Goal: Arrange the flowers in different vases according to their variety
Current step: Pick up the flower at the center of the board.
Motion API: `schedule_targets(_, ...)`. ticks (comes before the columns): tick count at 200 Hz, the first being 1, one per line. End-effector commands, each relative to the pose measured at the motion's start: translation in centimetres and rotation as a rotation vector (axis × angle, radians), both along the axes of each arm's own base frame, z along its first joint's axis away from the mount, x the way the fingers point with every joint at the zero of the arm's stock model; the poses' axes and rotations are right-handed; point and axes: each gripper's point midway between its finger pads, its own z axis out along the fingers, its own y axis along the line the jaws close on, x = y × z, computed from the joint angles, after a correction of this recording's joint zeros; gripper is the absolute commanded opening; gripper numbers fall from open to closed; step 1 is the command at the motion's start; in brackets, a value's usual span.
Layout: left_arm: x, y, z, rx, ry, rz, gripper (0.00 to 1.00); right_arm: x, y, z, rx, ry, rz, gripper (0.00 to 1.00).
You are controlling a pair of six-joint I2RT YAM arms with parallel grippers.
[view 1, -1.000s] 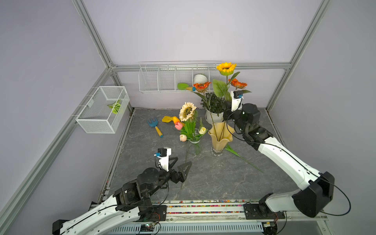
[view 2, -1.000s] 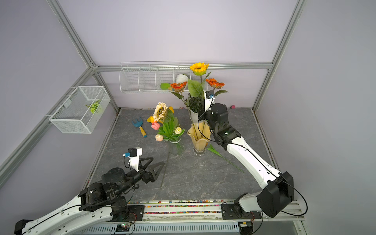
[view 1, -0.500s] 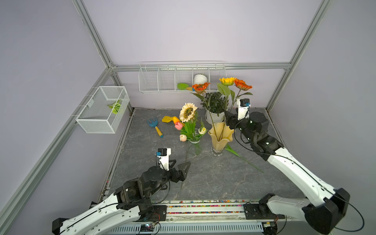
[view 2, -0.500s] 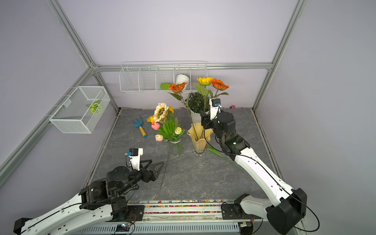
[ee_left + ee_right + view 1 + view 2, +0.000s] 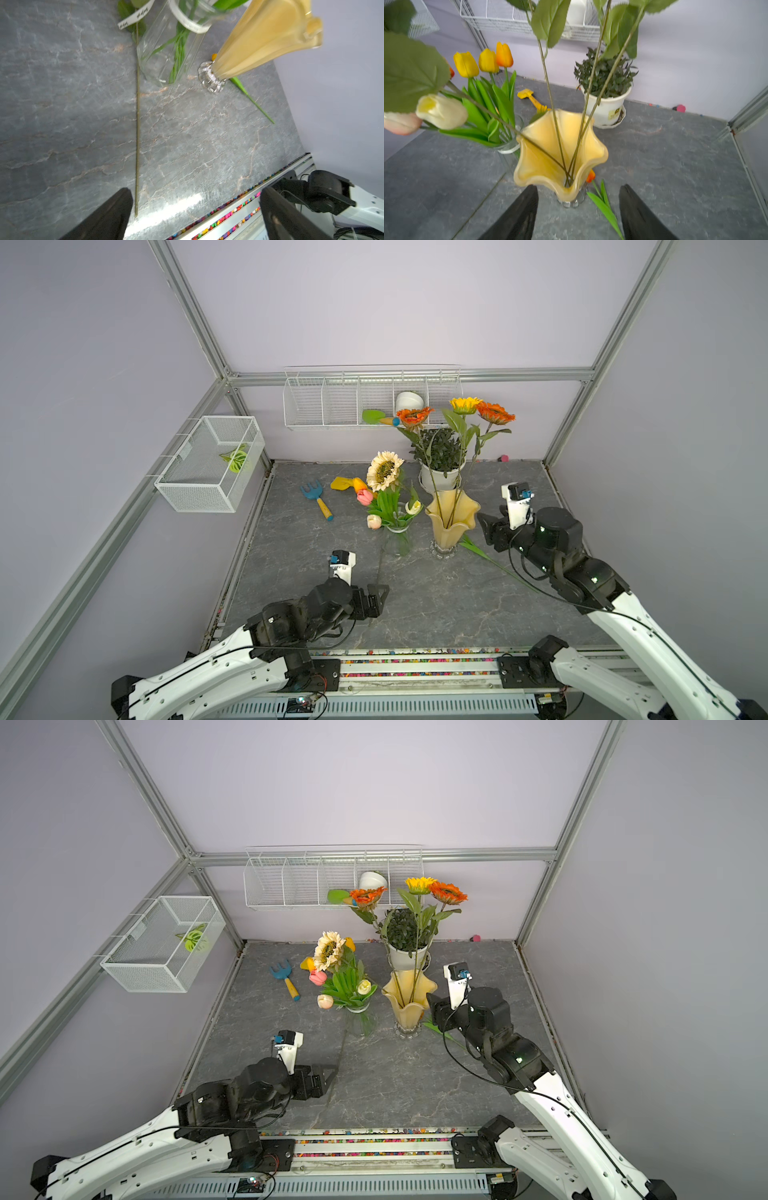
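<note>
The pale-yellow vase (image 5: 451, 518) (image 5: 560, 145) holds several sunflower stems with orange (image 5: 494, 412), yellow (image 5: 465, 404) and cream (image 5: 384, 468) heads. Left of it, the clear vase (image 5: 397, 541) (image 5: 164, 52) holds tulips (image 5: 466, 64). An orange tulip (image 5: 590, 175) lies on the table by the yellow vase's foot, its stem (image 5: 494, 564) running toward the right arm. My right gripper (image 5: 484, 526) (image 5: 578, 207) is open and empty, just right of the yellow vase. My left gripper (image 5: 376, 599) (image 5: 196, 193) is open and empty, beside the end of a long bare stem (image 5: 136, 124) lying on the table.
A potted plant (image 5: 440, 452) stands behind the yellow vase. A blue rake (image 5: 316, 495) and a yellow shovel (image 5: 343, 483) lie at the back left. A wire basket (image 5: 212, 466) hangs on the left wall. A wire shelf (image 5: 370, 398) runs along the back wall.
My right gripper opened and let go of the yellow sunflower, which dropped deeper into the yellow vase. That arm pulled back to the right and lower. The left arm came lower.
</note>
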Motion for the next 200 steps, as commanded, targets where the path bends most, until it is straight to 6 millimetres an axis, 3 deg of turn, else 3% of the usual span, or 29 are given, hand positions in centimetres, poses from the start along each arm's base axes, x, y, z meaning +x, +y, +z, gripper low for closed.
schedule_targets(1,-0.7,0.5,-1.9,0.092,0.107,0.019,0.96,-1.3,0.0,-2.6,-0.006,0.096,0.014,0.66)
schedule_targets(53,1.8,0.8,-5.3,0.302,0.208,0.046,0.74,-1.3,0.4,-4.5,-0.009,0.154,0.024,0.64)
schedule_targets(96,5.2,-0.5,-6.5,0.448,0.179,0.001,0.7,-1.5,0.2,-5.0,-0.026,0.162,0.026,0.64)
schedule_targets(128,7.3,-2.4,-8.7,0.517,0.161,-0.065,0.68,-1.7,-0.3,-5.3,-0.042,0.163,0.012,0.64)
schedule_targets(154,8.8,-1.7,-10.9,0.61,0.2,-0.038,0.66,-1.9,-0.6,-5.4,-0.05,0.161,0.005,0.64)
schedule_targets(200,10.5,-1.0,-12.6,0.641,0.193,0.008,0.65,-2.1,-0.9,-5.9,-0.062,0.171,-0.004,0.63)
